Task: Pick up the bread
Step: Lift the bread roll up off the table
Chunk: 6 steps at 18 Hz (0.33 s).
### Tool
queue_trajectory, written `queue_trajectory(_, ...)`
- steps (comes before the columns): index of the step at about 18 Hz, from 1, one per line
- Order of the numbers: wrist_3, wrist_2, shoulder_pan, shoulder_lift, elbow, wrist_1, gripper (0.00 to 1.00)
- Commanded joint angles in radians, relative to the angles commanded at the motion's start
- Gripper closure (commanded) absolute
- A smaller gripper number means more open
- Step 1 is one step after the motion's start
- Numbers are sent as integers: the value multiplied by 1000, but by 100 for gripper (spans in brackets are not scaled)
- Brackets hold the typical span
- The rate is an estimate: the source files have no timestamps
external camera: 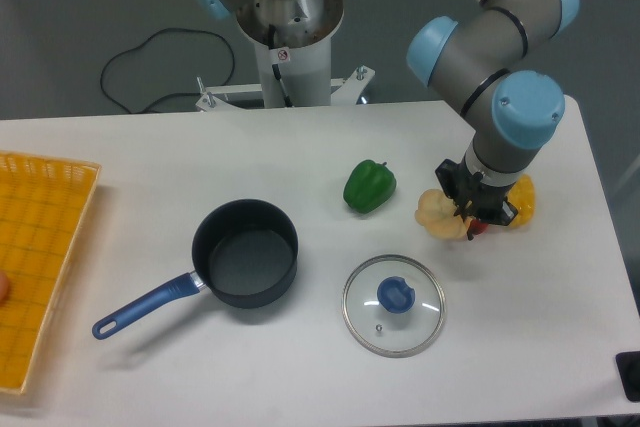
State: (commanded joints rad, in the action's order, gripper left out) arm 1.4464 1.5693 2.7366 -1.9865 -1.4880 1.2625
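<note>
My pincer [468, 209] is clamped on the bread [439, 215], right of the green pepper [369, 186]; the grasp looks made, it has cleared the counter [200, 167]

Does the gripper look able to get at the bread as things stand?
Probably yes: the gripper is already at the bread, apparently closed on its right side. The green pepper sits apart and blocks nothing.
</note>
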Motion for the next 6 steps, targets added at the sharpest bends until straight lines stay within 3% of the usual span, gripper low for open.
queue_trajectory(6, 23, 6, 8, 8, 6, -50, 100)
